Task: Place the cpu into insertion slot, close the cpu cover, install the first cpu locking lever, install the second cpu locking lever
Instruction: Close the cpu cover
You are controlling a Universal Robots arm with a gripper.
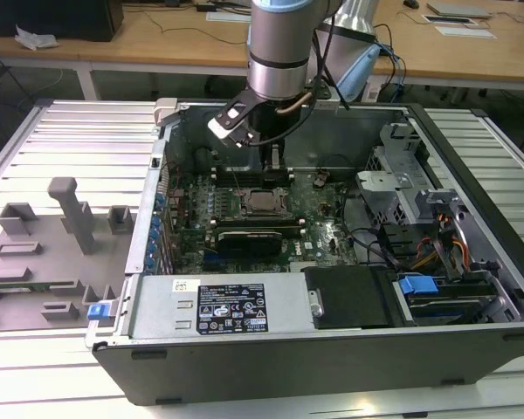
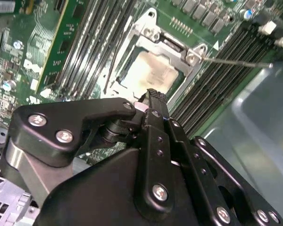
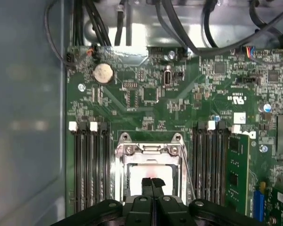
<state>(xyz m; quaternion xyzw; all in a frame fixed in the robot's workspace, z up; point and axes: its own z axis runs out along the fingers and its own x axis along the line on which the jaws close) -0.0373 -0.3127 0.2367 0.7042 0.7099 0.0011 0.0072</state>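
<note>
The cpu (image 3: pixel 140 172), with its pale silvery top, lies in the insertion slot (image 2: pixel 112 84) on the green board. The grey cpu cover (image 3: pixel 151 149) lies flat around it as a frame. My gripper (image 3: pixel 152 181) hangs just above the chip's near edge, its black fingers shut together with nothing held. In the second wrist view the gripper (image 2: pixel 153 96) tip is over the cpu (image 2: pixel 153 75). A thin metal locking lever (image 2: pixel 236 62) sticks out sideways over the memory slots, and a second lever (image 2: pixel 115 59) runs along the other side. In the exterior view the gripper (image 1: pixel 276 168) is above the cpu (image 1: pixel 264 202).
Black memory slots (image 3: pixel 89 165) flank the socket on both sides. The open computer case has a metal wall (image 1: pixel 349 131) behind the board, a power supply (image 1: pixel 227 305) at the front and cables with drive bays (image 1: pixel 419 236) at the exterior view's right. A grey fixture tray (image 1: pixel 52 244) lies outside.
</note>
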